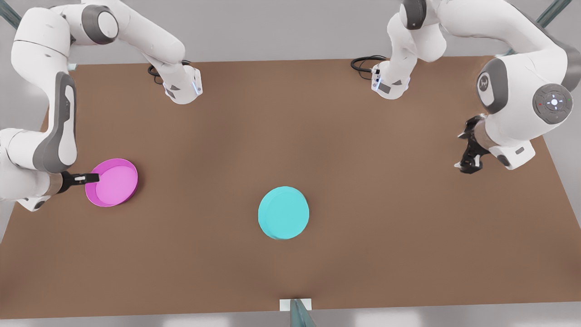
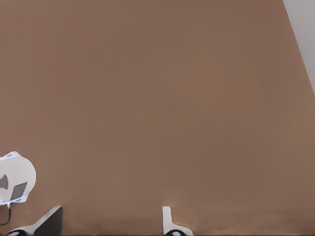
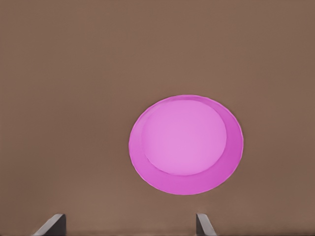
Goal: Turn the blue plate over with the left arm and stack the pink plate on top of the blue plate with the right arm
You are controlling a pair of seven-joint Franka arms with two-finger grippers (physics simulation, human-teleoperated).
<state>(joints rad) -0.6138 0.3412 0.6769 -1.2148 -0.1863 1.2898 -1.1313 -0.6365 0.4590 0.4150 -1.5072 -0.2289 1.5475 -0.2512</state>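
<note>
Since pink plate (image 1: pixel 112 182) lies just beyond right gripper (image 1: pixel 93 178) (fingers spread), we judge right arm nearer; blue plate (image 1: pixel 283 212) sits upside-down mid-table; left gripper (image 1: pixel 470 152) waits apart, spread.

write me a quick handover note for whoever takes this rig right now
Right hand: open, at the near edge of the pink plate, not gripping it.
Left hand: open, parked over bare table at the front view's right, holding nothing.
Blue plate: mid-table, apparently base up, so the flip looks done.
Pink plate: rim up, at the front view's left, well apart from the blue one.
Left to do: grasp the pink plate, carry it over and set it on the blue plate.
</note>
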